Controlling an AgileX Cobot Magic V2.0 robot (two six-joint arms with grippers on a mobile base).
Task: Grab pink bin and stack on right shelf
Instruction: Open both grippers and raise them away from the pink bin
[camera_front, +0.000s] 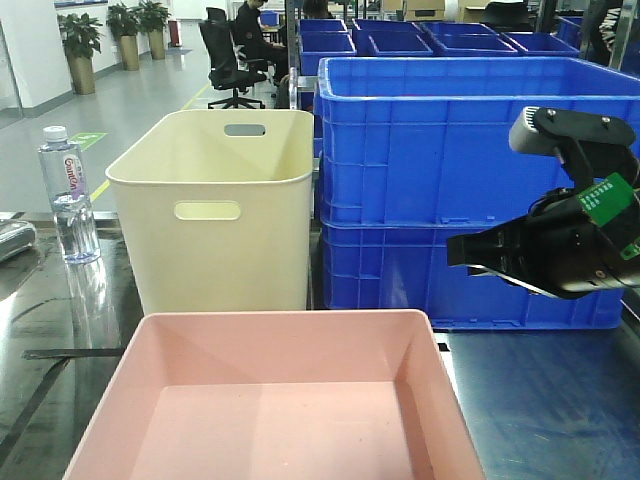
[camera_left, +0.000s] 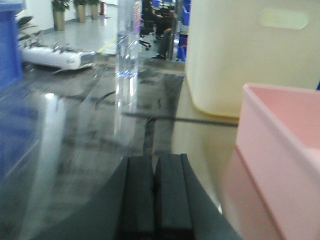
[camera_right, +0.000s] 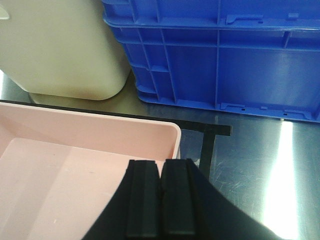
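The pink bin (camera_front: 280, 400) is a shallow pale-pink tray at the near centre of the dark surface, and it is empty. In the right wrist view my right gripper (camera_right: 161, 165) is shut on nothing and hovers above the pink bin (camera_right: 75, 165), just inside its right wall. In the front view the right gripper (camera_front: 455, 252) hangs in the air to the right of the bin. My left gripper (camera_left: 154, 162) is shut and empty, low over the glossy surface left of the pink bin (camera_left: 280, 150). The right shelf (camera_front: 560, 400) is the dark reflective top to the bin's right.
A tall cream bin (camera_front: 215, 210) with handle slots stands right behind the pink bin. Stacked blue crates (camera_front: 470, 180) fill the back right. A water bottle (camera_front: 68, 195) stands at the left. A black seam strip (camera_right: 207, 135) crosses the surface beside the bin's corner.
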